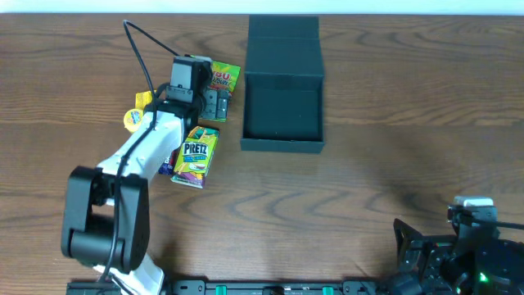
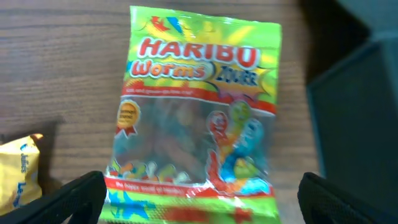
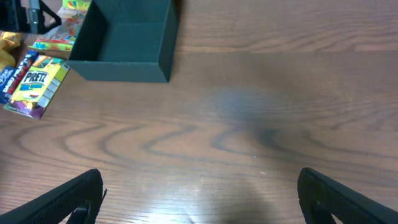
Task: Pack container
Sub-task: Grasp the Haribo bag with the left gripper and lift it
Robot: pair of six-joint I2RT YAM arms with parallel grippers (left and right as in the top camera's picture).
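Wooden table (image 1: 393, 164): container (image 1: 282, 146), snack packets (image 1: 196, 154).

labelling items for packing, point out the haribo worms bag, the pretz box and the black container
haribo worms bag (image 2: 196, 109): left wrist view, middle of its front
pretz box (image 1: 196, 154): overhead view, printed top face
black container (image 1: 282, 115): overhead view, bare inside floor

Even, diffuse light from above. We note a soft shadow on the table (image 3: 249, 118) and a pale sheen nearer the camera. The bag (image 2: 193, 112) appears slightly blurred.

Overhead looks straight down; both wrist views, left nearer, share the container (image 1: 282, 115) with it.
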